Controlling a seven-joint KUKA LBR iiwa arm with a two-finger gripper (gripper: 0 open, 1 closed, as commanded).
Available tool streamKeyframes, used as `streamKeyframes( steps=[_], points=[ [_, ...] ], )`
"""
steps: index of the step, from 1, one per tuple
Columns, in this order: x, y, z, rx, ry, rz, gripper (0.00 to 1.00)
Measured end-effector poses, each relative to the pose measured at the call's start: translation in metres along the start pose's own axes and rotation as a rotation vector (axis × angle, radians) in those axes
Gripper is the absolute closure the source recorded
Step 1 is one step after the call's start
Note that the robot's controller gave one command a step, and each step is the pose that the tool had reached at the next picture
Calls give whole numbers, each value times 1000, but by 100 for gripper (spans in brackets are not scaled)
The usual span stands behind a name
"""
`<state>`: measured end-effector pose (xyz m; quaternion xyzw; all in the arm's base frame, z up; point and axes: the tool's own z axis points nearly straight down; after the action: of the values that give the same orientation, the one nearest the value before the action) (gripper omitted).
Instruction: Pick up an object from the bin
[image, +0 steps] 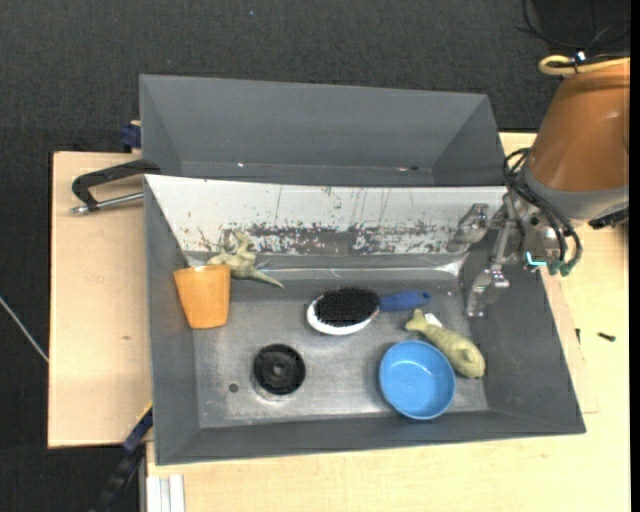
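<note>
Hanging over the right slope of the grey bin (525, 375), the gripper (480, 292) sits just above a yellowish soft toy animal (452, 347) and near the blue handle of a black-bristled brush (345, 308). Whether it is spread or pressed together, I cannot tell.

On the bin's floor, a blue bowl (416, 380) stands upright with its blue inside bare, touching the toy at its right rim. A black round knob (277, 368) lies left of it. An orange cup (203, 295) stands at the left wall, with a small greenish toy lizard (241, 256) against its rim.
</note>
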<state>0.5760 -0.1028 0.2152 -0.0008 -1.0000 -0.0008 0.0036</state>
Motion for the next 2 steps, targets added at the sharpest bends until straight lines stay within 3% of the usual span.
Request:
streamKeyframes(
  steps=[1, 2],
  points=[
    [22, 41, 110, 0, -3, -333, 0],
    [21, 40, 108, 2, -7, -332, 100]
  ],
)
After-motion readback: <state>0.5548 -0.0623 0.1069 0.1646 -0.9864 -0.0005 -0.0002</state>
